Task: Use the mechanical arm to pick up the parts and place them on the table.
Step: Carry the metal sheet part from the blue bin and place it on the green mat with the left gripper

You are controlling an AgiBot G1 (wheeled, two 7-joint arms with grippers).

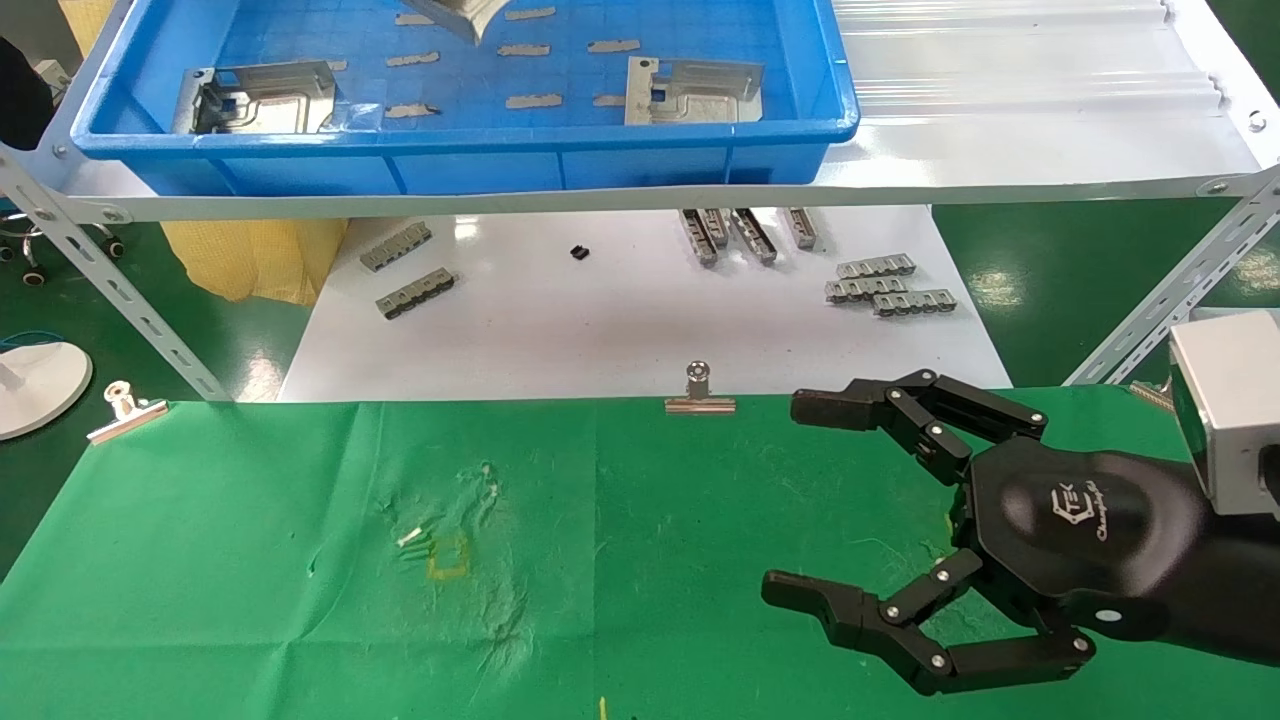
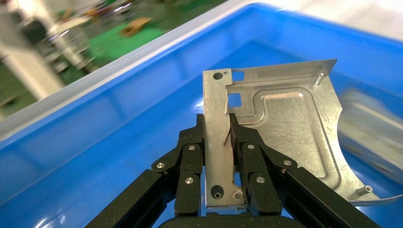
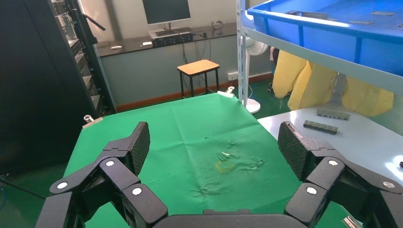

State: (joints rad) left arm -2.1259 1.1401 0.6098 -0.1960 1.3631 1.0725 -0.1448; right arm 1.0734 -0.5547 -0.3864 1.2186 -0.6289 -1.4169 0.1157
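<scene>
The left gripper (image 2: 217, 137) had pinched one part (image 2: 280, 123) inside the blue bin (image 2: 95, 123), needing carriage toward the green table (image 1: 250, 560), while the right gripper (image 1: 800, 500) hung wide open and empty over the table's right edge.

A blue plastic crate (image 1: 600, 150) sat on a white metal shelf (image 1: 1000, 150), with thin grey slips (image 1: 530, 101) scattered on its floor. Below the shelf lay a glossy white board (image 1: 600, 330) carrying small grey toothed strips (image 1: 890, 290), more of them (image 1: 415, 293) farther off, and a tiny black piece (image 1: 579, 253). A yellow bag (image 1: 250, 255) stood beside the board. In the background were a wooden stool (image 3: 198, 69), a monitor (image 3: 166, 9) and a dark rack (image 3: 38, 80).
</scene>
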